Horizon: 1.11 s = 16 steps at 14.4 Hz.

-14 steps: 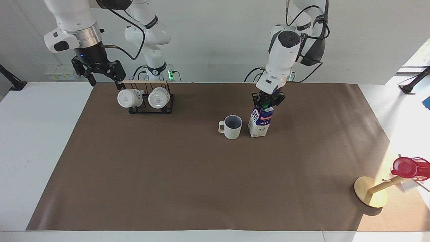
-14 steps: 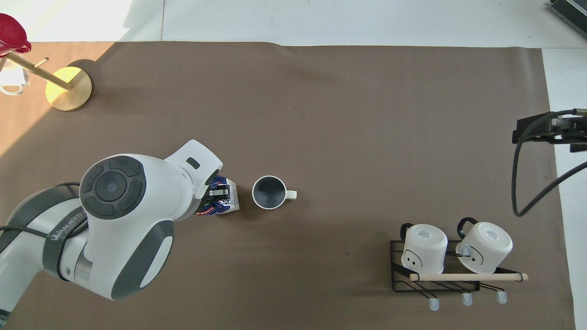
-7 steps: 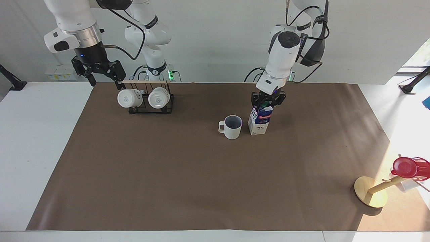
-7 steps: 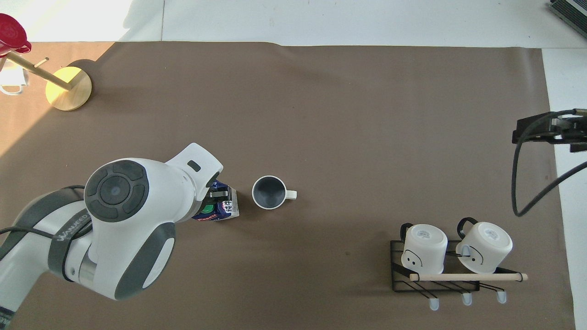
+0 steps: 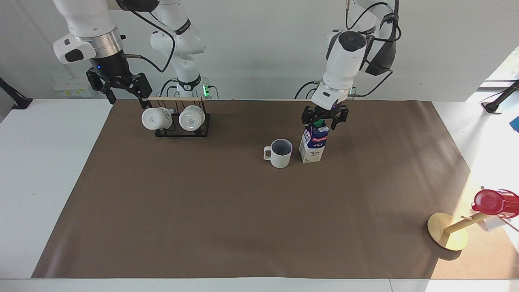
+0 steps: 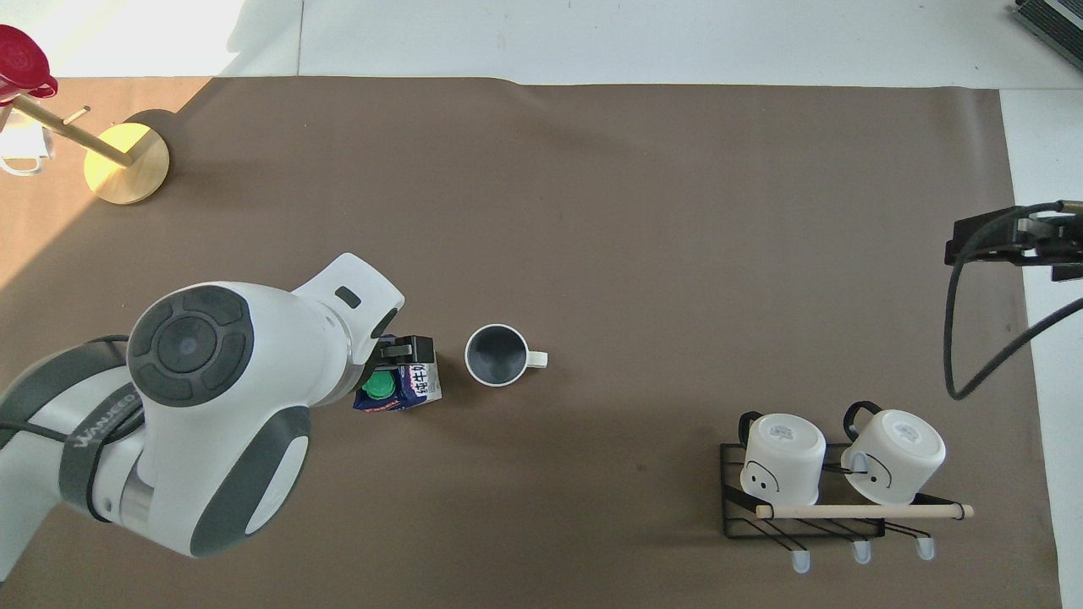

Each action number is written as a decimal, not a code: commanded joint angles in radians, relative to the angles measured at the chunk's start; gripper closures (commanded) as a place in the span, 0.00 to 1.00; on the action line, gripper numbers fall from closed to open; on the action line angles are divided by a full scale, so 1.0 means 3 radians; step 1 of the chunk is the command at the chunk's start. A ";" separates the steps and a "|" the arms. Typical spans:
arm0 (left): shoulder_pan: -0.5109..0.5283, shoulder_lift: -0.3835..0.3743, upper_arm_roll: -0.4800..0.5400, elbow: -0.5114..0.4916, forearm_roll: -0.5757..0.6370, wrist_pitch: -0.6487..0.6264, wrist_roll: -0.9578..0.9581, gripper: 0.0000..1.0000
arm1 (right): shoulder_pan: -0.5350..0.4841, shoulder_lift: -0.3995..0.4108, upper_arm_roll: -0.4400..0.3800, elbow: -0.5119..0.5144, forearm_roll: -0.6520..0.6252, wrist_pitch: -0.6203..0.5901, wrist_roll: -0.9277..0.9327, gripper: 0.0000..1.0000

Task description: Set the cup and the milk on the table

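From the facing camera I see my two arms at a white table (image 5: pixel 48 162) under a broad brown mat (image 5: pixel 243 215), a plain pale wall at their backs and daylight washing the left arm's end. The milk (image 5: pixel 313 144) stands upright on the mat, the cup (image 5: pixel 279 153) just beside it toward the right arm's end, mouth up and apart from it. My left gripper (image 5: pixel 324 117) sits just over the carton's green cap, fingers spread and clear of it. My right gripper (image 5: pixel 121 87) waits, fingers apart, above the table edge by a black wire rack (image 5: pixel 182 125) holding two white mugs (image 5: pixel 156 118) on their sides. An upright wooden stand (image 5: pixel 448 231) carries a red cup (image 5: pixel 488 202) at the mat's sunlit corner.

From overhead, my left arm's white wrist covers part of the milk (image 6: pixel 404 387); its cap shows beside one dark finger. The cup (image 6: pixel 497 355) shows its grey-blue inside, handle pointing toward the rack (image 6: pixel 804 499). Only cabling and the dark gripper of my right arm reach the frame's edge.
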 commanded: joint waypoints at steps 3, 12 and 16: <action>0.0120 -0.0044 0.0060 0.0453 0.0058 -0.0518 0.0015 0.00 | -0.0041 0.0000 0.0009 0.0035 0.0005 -0.0069 -0.0062 0.00; 0.0872 -0.0044 0.0081 0.1195 0.0058 -0.1362 0.1048 0.00 | -0.0036 0.0000 0.0009 0.0034 0.0005 -0.0059 -0.0057 0.00; 0.1194 -0.0095 0.0081 0.1241 0.0058 -0.1541 0.1615 0.00 | -0.0036 0.0000 0.0009 0.0034 0.0005 -0.0064 -0.0052 0.00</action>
